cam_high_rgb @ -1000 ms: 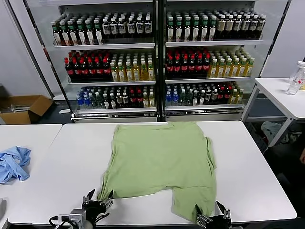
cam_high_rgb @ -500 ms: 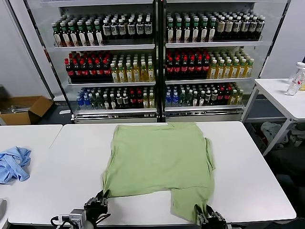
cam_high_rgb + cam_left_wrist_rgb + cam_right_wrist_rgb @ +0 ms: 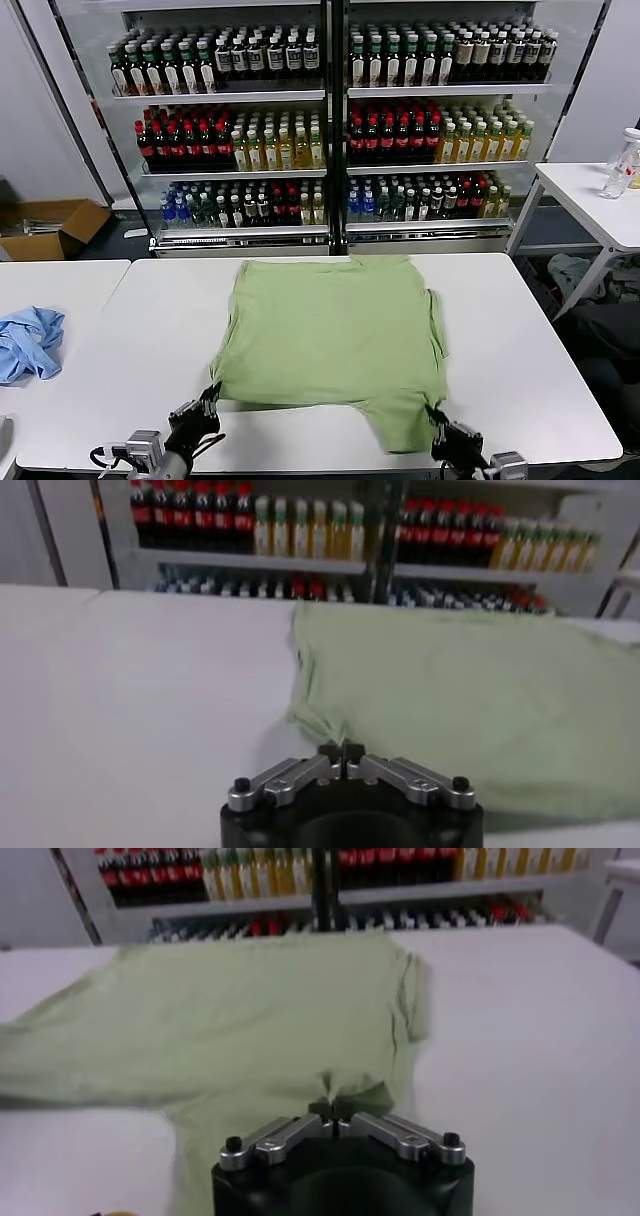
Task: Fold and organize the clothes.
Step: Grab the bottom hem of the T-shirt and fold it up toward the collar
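Observation:
The clothes, a light green T-shirt (image 3: pixel 335 335), lie spread on the white table (image 3: pixel 540 380) with the hem to the left. My left gripper (image 3: pixel 207 398) is shut on the hem's near-left corner. In the left wrist view the left gripper (image 3: pixel 341 750) pinches a small peak of the green T-shirt (image 3: pixel 470 680). My right gripper (image 3: pixel 437 424) is shut on the shirt's near-right corner, where a longer flap hangs toward the front edge. In the right wrist view the right gripper (image 3: pixel 331 1109) has a tuft of the T-shirt (image 3: pixel 230 1018) between its tips.
A smaller light blue garment (image 3: pixel 28 342) lies on the neighbouring table to the left. A drinks cooler (image 3: pixel 330 130) full of bottles stands behind. A cardboard box (image 3: pixel 50 228) sits on the floor at left, and a side table (image 3: pixel 590 200) with a bottle is at right.
Both grippers went from open to shut on the shirt's near corners. The near edge of the shirt has bunched and drawn up a little, and the right flap looks shorter.

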